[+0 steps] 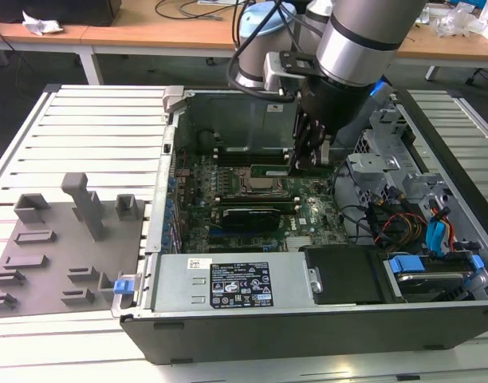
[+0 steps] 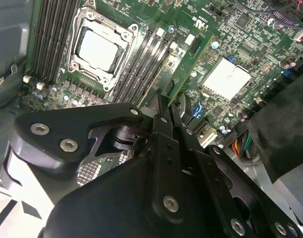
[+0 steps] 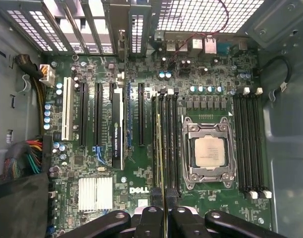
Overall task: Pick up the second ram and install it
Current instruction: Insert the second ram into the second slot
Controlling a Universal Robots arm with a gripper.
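Inside the open computer case point(image 1: 324, 319), which lies on its side on the slatted tabletop point(image 1: 92, 128), the arm reaches down over the motherboard point(image 1: 308, 215). The claw point(image 2: 167, 106) is clenched on the second ram point(image 2: 183, 74), a thin green strip pinched edge-on between the two black fingertips point(image 2: 159, 111). In the second wrist view the strip runs out from the fingertips over the board, tilted a little against the row of dark memory slots point(image 2: 141, 64) just beside the silver processor socket point(image 2: 97, 49). In the first wrist view the second ram appears as a narrow greenish line point(image 3: 161, 148) rising from between the fingertips and lying along the bank of slots point(image 3: 166, 144) on the near side of the socket point(image 3: 208, 151); whether it touches a slot or hangs just above I cannot tell. In the exterior view the claw point(image 1: 308, 163) sits low near the socket, with a green strip point(image 1: 268, 169) at its tips. A grey holder tray point(image 1: 53, 247) rests on the tabletop at the exterior view's left, right beside the case.
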